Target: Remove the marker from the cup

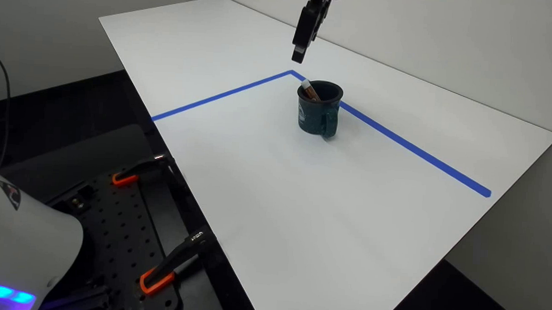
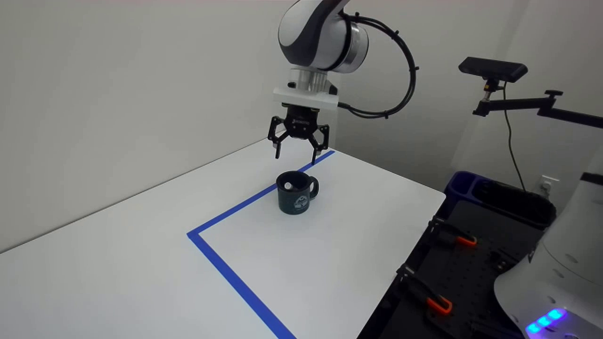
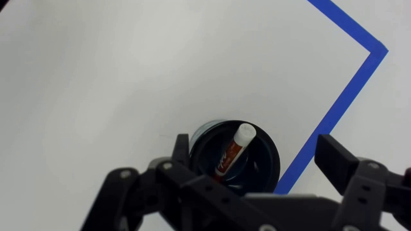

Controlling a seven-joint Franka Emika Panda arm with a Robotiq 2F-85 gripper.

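Observation:
The dark teal cup [image 1: 311,118] stands upright on the table in both exterior views [image 2: 288,203], its handle on one side. The marker [image 1: 312,91] leans inside it. Its white end reaches the rim and its reddish-brown barrel slopes down into the dark interior; only the white end shows in an exterior view [image 2: 288,186]. In the wrist view the marker [image 3: 231,155] lies across the mouth of the cup [image 3: 273,157], and its lower end is partly hidden by a finger. My gripper [image 2: 295,160] is open and empty above the cup, its fingers apart [image 3: 252,142], touching nothing.
A blue tape line [image 1: 416,153] with a corner runs on the white table [image 1: 338,213] close behind the cup. A wall [image 2: 141,117] stands along the table's far edge. Orange-and-black clamps [image 1: 158,280] sit at the edge near the robot base.

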